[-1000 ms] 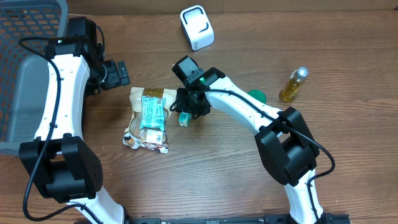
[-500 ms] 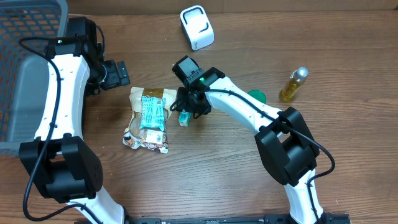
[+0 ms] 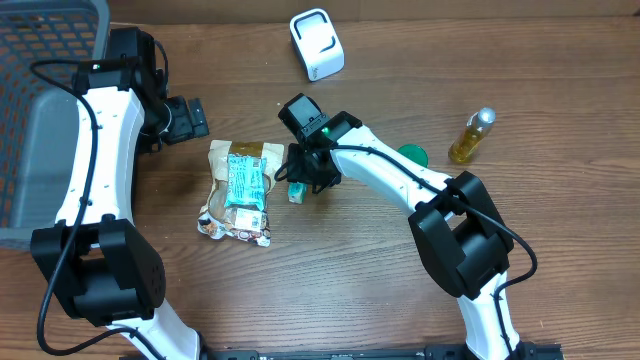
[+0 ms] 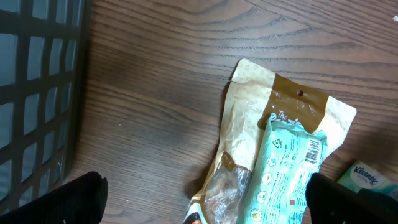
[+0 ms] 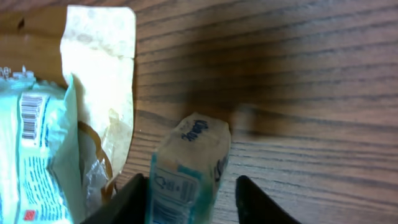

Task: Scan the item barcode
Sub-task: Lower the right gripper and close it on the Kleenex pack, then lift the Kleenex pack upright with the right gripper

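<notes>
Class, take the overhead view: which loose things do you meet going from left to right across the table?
Dark plastic mesh basket → brown paper pouch → white rounded plastic box → green round lid → small bottle of yellow liquid.

You get even, soft light on the table [image 3: 585, 220]; a dim shadow crosses the right wrist view, its near edge blurred.
</notes>
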Tool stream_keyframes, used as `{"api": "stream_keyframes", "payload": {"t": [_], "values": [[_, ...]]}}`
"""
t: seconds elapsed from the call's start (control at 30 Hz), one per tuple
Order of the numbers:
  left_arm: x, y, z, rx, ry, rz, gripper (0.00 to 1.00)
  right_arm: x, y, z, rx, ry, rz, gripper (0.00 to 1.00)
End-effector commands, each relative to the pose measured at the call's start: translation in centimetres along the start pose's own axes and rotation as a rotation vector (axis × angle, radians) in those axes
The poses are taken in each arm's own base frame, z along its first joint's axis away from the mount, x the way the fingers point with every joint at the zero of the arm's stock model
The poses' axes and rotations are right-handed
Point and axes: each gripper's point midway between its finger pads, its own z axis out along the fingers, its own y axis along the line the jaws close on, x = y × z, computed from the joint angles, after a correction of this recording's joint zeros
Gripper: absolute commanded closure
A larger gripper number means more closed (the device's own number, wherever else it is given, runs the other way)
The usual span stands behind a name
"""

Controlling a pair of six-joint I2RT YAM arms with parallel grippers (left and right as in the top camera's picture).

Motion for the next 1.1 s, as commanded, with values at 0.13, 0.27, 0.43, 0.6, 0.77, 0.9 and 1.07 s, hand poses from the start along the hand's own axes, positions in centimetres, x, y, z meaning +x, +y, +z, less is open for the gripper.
{"api": "stream_keyframes", "payload": {"t": [0.13,0.27,0.43,0.6,0.77,0.9,1.07], "values": [[0.1,-0.4,-0.2,0.009,-0.001,0.022,0.0,0.0,0.0,-0.5,0.004,-0.01,-0.01,0.66],[0.1,-0.4,-0.2,0.009,-0.001,0.022,0.0,0.0,0.0,-0.5,0.005,-0.01,-0.01,0.71],[0.1,-0.4,-0.2,0.009,-0.001,0.022,0.0,-0.1,0.0,-0.5,0.003,-0.013,-0.01,0.79],[0.1,-0.4,-0.2,0.009,-0.001,0.022,0.01,-0.9,-1.1,-0.7,0.053,-0.051,-0.001,0.96],[0.1,-0.4,-0.2,0.009,-0.001,0.022,0.0,-2.0,-2.9,-1.8,0.101,-0.053,0.018,0.96],[0.1,-0.4,-0.2,0.009,-0.001,0.022,0.01,-2.9,-4.6,-3.4,0.135,-0.027,0.001,0.96],[0.1,-0.4,-0.2,0.009,-0.001,0.022,0.01,-3.8,-6.3,-5.4,0.161,-0.003,-0.026,0.96]]}}
